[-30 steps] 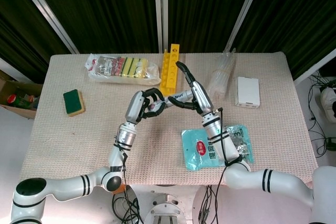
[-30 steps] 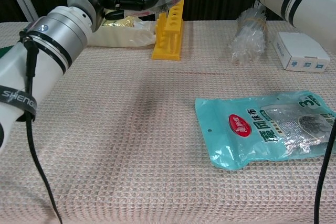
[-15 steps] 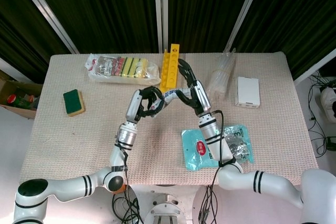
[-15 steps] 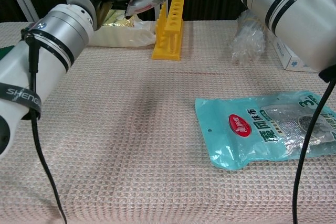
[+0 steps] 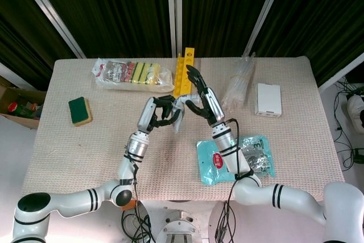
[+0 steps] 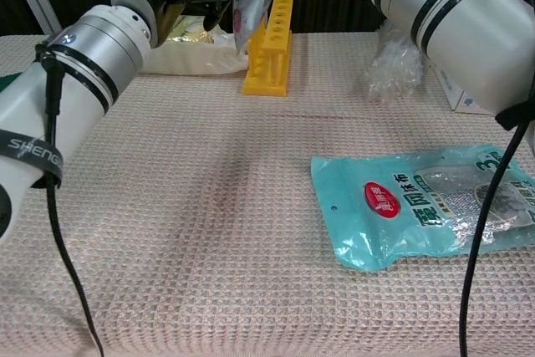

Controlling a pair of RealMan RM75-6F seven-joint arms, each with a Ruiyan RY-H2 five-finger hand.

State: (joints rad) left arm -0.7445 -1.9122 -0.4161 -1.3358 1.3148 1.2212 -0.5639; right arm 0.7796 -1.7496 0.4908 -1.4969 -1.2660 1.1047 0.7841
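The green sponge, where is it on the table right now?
In the head view, the green sponge lies alone near the table's left edge, below and left of the clear bag of sponges, well away from both robot hands.

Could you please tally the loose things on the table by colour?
Yellow plastic rack: 1
Green sponge: 1
White box: 1
Teal foil pouch: 1
Clear plastic bags: 2, the sponge pack and the crinkled bundle
Total: 6

"SHENG…" on left forearm band (image 6: 23,150); large "3" on teal pouch (image 6: 426,206); its other print unreadable
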